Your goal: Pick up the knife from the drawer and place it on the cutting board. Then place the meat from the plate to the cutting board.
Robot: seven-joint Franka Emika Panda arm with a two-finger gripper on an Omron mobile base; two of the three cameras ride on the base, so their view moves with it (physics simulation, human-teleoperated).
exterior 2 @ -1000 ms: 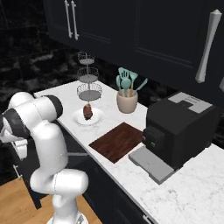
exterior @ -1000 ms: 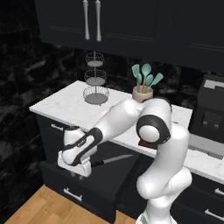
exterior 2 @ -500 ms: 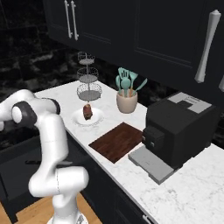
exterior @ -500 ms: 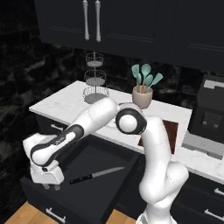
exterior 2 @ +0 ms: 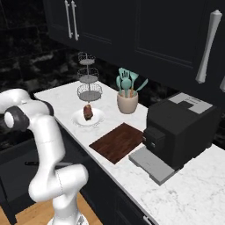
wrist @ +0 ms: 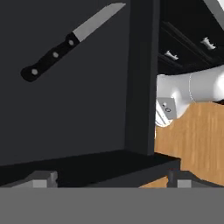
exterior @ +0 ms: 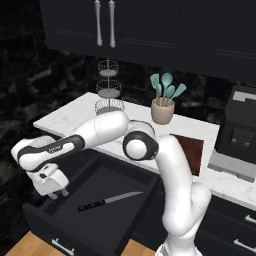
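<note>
The wide black drawer [exterior: 75, 227] stands pulled open. The knife [exterior: 109, 201] lies flat on its dark floor, black handle to the left, blade to the right. My gripper [exterior: 57, 193] hangs open and empty over the drawer's left end, a short way left of the knife. In the hand view the knife [wrist: 65, 43] lies at the upper left, far from the open gripper [wrist: 111, 179]. The meat [exterior 2: 88, 111] rests on the white plate [exterior 2: 97, 119] on the counter. The dark wood cutting board [exterior 2: 118, 141] lies bare just right of the plate.
A tiered wire stand [exterior: 110, 90] and a crock of teal utensils [exterior: 163, 107] stand at the back of the marble counter [exterior: 75, 112]. A black coffee machine [exterior 2: 180, 127] sits right of the board. My arm arches over the drawer. Wooden floor [wrist: 192, 135] lies below.
The drawer has come out much further. My gripper has lifted away from the inside of the drawer's front panel. The hand now hangs slightly higher at the drawer's left end.
</note>
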